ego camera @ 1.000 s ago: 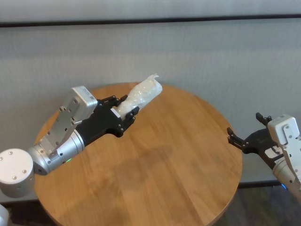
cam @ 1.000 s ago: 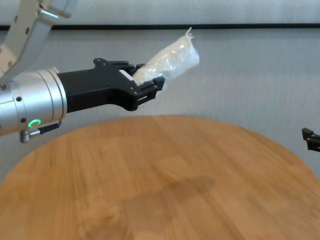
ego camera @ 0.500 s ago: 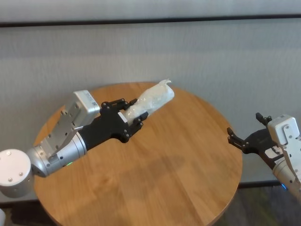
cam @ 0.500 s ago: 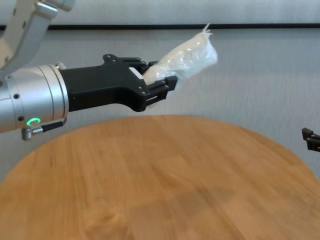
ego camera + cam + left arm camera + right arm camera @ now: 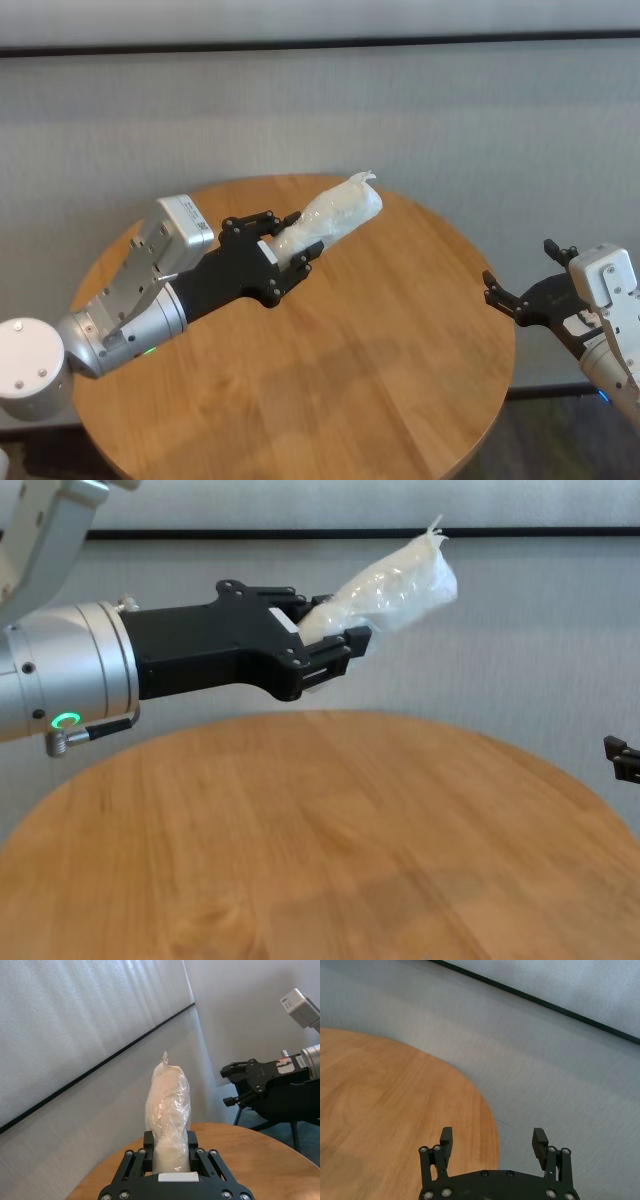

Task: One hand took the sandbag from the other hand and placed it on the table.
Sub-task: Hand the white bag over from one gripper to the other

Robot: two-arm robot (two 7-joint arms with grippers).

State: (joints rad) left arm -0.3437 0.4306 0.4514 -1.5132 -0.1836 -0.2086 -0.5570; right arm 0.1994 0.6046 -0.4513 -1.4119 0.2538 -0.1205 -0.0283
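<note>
Since the earlier frame, our left tool (image 5: 285, 243) has carried the sandbag (image 5: 335, 216), clamped at its base, farther rightward above the counter (image 5: 400, 330). Our right tool (image 5: 520, 300) waits agape, well apart. Crinkly plastic may slip at transfer.

The left tool (image 5: 287, 241) reached out above the round wooden bench (image 5: 400, 330), its fingers closed on the lower end of the sandbag (image 5: 335, 217). The pouch slanted up and away from it, twisted tip outermost. The right tool (image 5: 515, 297) hung just off the bench's right edge, fingers spread, holding nothing.
</note>
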